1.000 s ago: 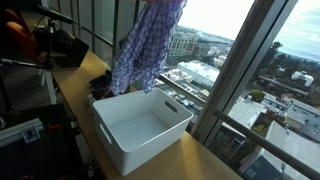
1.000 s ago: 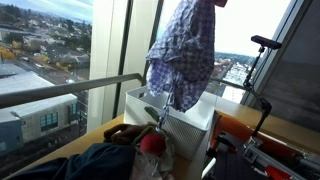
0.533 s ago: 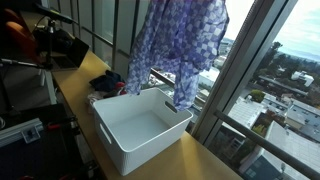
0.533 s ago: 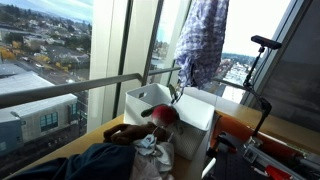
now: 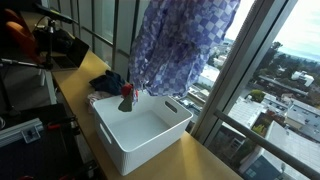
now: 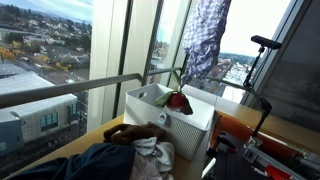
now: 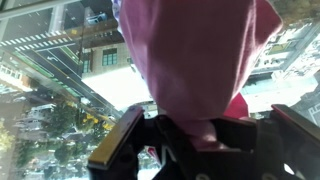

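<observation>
A blue-and-white checked shirt (image 5: 185, 45) (image 6: 205, 40) hangs from above the frame in both exterior views, over the white plastic bin (image 5: 150, 148) (image 6: 148, 100). A small red item (image 5: 126, 93) (image 6: 180, 100) dangles at the shirt's lower end, at the bin's rim. In the wrist view my gripper (image 7: 190, 135) is shut on a bunch of the shirt (image 7: 195, 55), which looks pink against the light and fills the upper middle of the view. The gripper itself is out of frame in both exterior views.
The bin stands on a wooden counter (image 5: 85, 75) along tall windows. A pile of dark clothes (image 5: 108, 82) (image 6: 120, 150) lies beside the bin. Black equipment (image 5: 60, 45) sits at one end; a red-and-black device (image 6: 262, 145) stands close to the bin.
The hanging shirt has moved up and a little sideways above the bin. The red item has come up from the pile to the bin's rim. The jaws have stayed shut.
</observation>
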You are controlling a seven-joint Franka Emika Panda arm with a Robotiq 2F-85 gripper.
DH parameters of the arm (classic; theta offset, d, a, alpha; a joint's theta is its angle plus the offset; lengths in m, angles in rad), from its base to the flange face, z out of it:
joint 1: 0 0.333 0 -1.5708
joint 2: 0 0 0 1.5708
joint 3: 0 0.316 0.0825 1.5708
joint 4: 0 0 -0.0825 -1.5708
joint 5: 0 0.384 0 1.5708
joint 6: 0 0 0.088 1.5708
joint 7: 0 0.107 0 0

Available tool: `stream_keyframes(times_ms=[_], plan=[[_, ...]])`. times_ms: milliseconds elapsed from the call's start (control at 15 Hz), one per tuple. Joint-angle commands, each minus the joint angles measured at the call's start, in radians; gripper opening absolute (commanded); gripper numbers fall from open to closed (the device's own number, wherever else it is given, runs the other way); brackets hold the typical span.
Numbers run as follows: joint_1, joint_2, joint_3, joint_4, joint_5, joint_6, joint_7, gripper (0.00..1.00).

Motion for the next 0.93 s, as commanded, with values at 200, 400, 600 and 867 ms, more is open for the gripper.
stream_keyframes(times_ms=[200,400,600,867], plan=[[-0.069,0.128,0.038,0.253,0.037,-0.082,0.005,0.0],[-0.026,0.112,0.026,0.175,0.023,-0.054,-0.005,0.0],[-0.008,0.132,0.027,0.137,0.019,-0.049,-0.009,0.0],[0.011,0.15,0.027,0.078,0.019,-0.053,-0.014,0.0]])
